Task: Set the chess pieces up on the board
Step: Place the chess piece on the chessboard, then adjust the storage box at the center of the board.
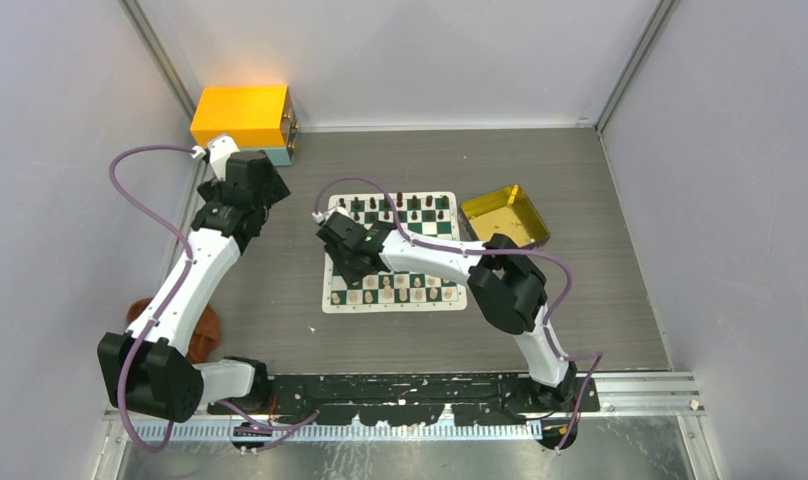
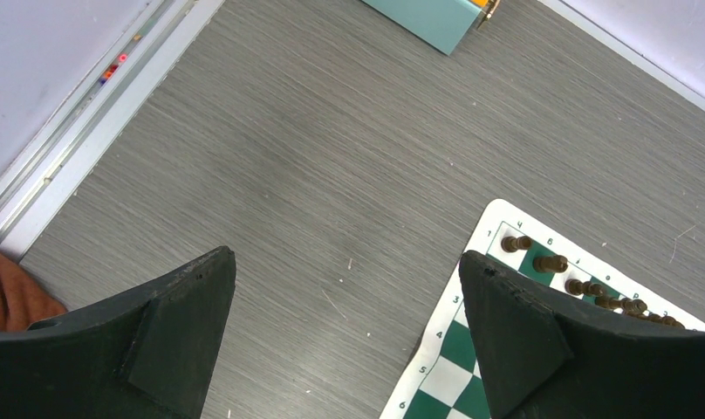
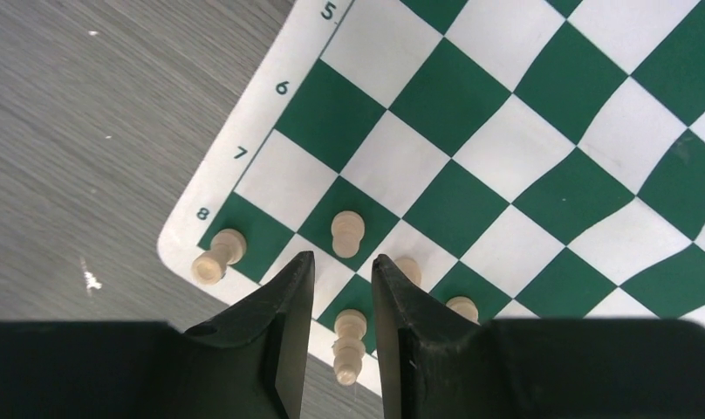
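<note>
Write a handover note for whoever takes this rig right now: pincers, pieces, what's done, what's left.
Left pincer: open, empty, over bare table left of the board.
Right pincer: low over the board's near-left corner, with one pale piece in the narrow gap between its fingers; I cannot tell if it is gripped.
Pieces: dark pieces along the far side, pale pieces along the near side.
Done: most look placed.
Left: fill the empty squares in the pale rows. It is unclear whether the gold tray holds more.
</note>
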Controlling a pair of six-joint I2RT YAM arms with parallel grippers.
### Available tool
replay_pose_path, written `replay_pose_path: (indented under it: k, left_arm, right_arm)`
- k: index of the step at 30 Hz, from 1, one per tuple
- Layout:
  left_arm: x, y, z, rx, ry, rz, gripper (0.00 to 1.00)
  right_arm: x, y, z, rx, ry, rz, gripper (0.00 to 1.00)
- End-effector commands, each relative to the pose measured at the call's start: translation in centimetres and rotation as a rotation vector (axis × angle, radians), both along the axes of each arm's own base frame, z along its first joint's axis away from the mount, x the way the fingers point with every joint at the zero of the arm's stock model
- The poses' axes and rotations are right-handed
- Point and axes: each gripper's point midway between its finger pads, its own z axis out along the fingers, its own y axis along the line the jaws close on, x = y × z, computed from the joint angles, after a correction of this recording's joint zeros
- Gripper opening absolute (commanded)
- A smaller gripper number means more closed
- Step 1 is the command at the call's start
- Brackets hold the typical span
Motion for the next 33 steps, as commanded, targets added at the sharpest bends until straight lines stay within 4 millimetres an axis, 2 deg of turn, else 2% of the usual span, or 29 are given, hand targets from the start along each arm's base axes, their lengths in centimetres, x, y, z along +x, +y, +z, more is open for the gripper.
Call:
replay_pose_path:
  k: [1, 7, 11, 13, 15, 19, 22, 25, 33]
  left_arm:
    - [0.2, 0.2, 2.5, -0.022, -0.085, 0.013, 0.99]
    - [0.2, 0.1, 2.9, -0.031, -0.094, 0.015, 0.99]
    - [0.7, 0.0, 3.3, -0.044, -0.111, 0.015, 0.99]
    - [1.1, -0.2, 3.4, -0.051, -0.114, 0.015, 0.99]
    - [1.6, -0.5, 3.8, -0.060, -0.124, 0.011, 0.98]
    - [2.7, -0.9, 4.1, -0.080, -0.130, 0.008, 0.97]
    - [3.5, -1.3, 4.1, -0.086, -0.132, 0.005, 0.97]
    - [4.6, -1.8, 3.8, -0.085, -0.121, -0.002, 0.96]
    - [7.4, -3.2, 1.8, -0.087, -0.068, 0.005, 0.95]
  right_arm:
    - [0.2, 1.7, 7.4, 0.136, -0.089, 0.023, 0.37]
    - [1.2, 0.6, 10.3, 0.154, -0.179, -0.028, 0.36]
    - [3.3, -2.4, 12.5, 0.140, -0.277, -0.131, 0.35]
    - [4.9, -4.8, 13.5, 0.132, -0.312, -0.216, 0.35]
    - [7.0, -8.0, 14.3, 0.120, -0.329, -0.327, 0.35]
    - [9.8, -14.6, 15.4, 0.093, -0.362, -0.530, 0.36]
    - [11.1, -19.5, 15.1, 0.048, -0.372, -0.670, 0.35]
    - [11.7, -23.2, 14.2, 0.040, -0.358, -0.773, 0.35]
    - [13.4, -31.6, 9.5, -0.004, -0.295, -0.972, 0.35]
